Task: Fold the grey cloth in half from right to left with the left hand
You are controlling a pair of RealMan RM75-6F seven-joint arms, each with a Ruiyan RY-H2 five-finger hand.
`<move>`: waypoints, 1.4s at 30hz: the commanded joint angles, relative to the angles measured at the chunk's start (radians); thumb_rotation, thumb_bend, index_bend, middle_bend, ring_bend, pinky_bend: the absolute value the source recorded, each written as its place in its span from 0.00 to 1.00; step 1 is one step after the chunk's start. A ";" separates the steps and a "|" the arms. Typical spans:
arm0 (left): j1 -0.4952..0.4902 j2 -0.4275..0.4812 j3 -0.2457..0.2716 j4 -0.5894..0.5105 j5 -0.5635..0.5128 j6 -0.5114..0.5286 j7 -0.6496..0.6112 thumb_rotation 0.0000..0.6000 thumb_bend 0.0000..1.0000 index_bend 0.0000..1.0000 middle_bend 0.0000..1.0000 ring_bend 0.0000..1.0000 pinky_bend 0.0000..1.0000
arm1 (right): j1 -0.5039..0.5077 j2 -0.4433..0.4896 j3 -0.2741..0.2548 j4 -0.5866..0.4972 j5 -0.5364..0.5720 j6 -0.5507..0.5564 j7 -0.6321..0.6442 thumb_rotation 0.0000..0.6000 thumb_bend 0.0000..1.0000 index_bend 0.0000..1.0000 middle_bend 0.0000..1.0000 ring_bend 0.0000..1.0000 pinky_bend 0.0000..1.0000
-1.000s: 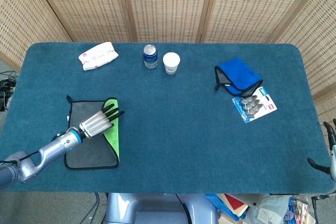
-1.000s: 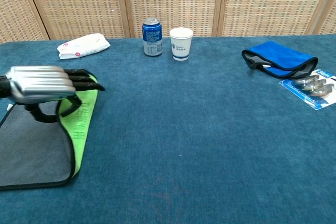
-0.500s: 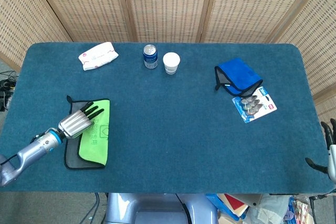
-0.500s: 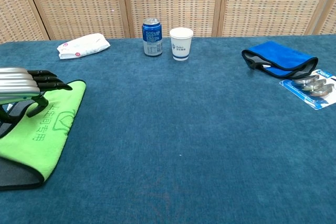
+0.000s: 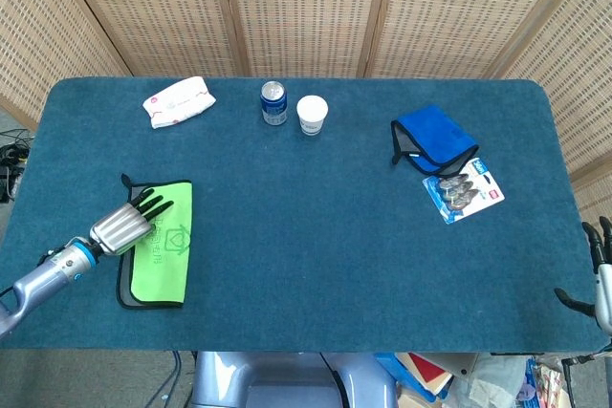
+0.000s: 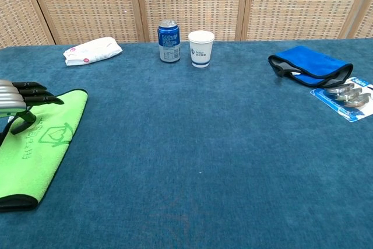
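Observation:
The grey cloth (image 5: pixel 158 246) lies at the table's front left, folded over so its green underside faces up; a dark grey rim shows along its left and front edges (image 6: pixel 14 202). My left hand (image 5: pixel 122 224) is over the cloth's left part, low to the table. Its fingers (image 6: pixel 32 93) stretch out above the green layer and the thumb curls beneath them, pinching the folded-over edge. My right hand (image 5: pixel 598 269) shows only at the far right edge of the head view, off the table, fingers apart and holding nothing.
At the back stand a blue can (image 5: pixel 274 102) and a white paper cup (image 5: pixel 312 114), with a white packet (image 5: pixel 179 100) to their left. A blue cloth (image 5: pixel 432 139) and a blister pack (image 5: pixel 464 190) lie at the right.
My left hand has carried the cloth's right edge leftwards across the cloth. The green underside went from a narrow raised strip to a flat layer covering the grey.

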 commanded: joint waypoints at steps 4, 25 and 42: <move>0.019 -0.018 -0.003 0.054 -0.011 -0.012 -0.014 1.00 0.41 0.64 0.00 0.00 0.00 | 0.002 -0.003 -0.003 -0.001 -0.005 -0.001 -0.006 1.00 0.00 0.05 0.00 0.00 0.00; 0.034 -0.051 0.004 0.114 0.008 -0.003 -0.089 1.00 0.27 0.00 0.00 0.00 0.00 | 0.000 0.000 -0.004 -0.005 -0.006 0.001 -0.002 1.00 0.00 0.05 0.00 0.00 0.00; 0.098 0.073 0.020 -0.006 0.042 0.205 -0.209 1.00 0.22 0.00 0.00 0.00 0.00 | -0.004 0.006 -0.012 -0.018 -0.028 0.014 0.003 1.00 0.00 0.05 0.00 0.00 0.00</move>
